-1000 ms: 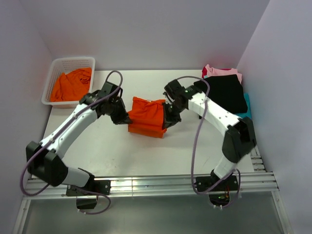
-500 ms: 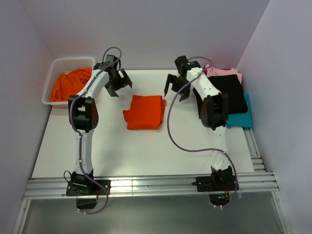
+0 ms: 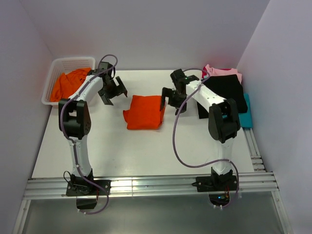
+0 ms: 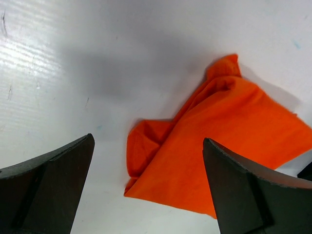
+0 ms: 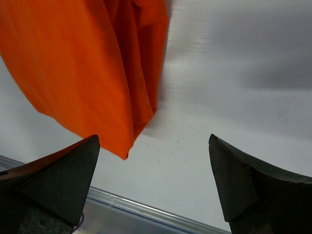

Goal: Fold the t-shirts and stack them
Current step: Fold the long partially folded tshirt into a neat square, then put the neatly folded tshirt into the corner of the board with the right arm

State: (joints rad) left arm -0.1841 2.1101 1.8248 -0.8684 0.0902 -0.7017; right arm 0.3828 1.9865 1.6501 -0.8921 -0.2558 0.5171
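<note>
A folded orange t-shirt point(image 3: 144, 112) lies flat in the middle of the table, also seen in the left wrist view point(image 4: 219, 146) and the right wrist view point(image 5: 87, 63). My left gripper point(image 3: 113, 95) hovers open just left of and behind it, its jaws point(image 4: 147, 139) wide apart and empty. Over the shirt's right edge my right gripper point(image 3: 170, 101) is open too, with nothing between its jaws point(image 5: 153, 137). More orange t-shirts point(image 3: 70, 84) fill the basket. Pink point(image 3: 223, 72), black point(image 3: 226, 93) and teal point(image 3: 247, 116) t-shirts are stacked at the right.
The white mesh basket point(image 3: 54, 68) stands at the back left corner. An aluminium rail point(image 3: 146, 185) runs along the table's near edge, by the arm bases. Walls close in the table on the left, back and right.
Both grippers let go of the orange t-shirt and opened wide. The arms swung down and back, then came slightly nearer the shirt, which now lies flat and folded.
</note>
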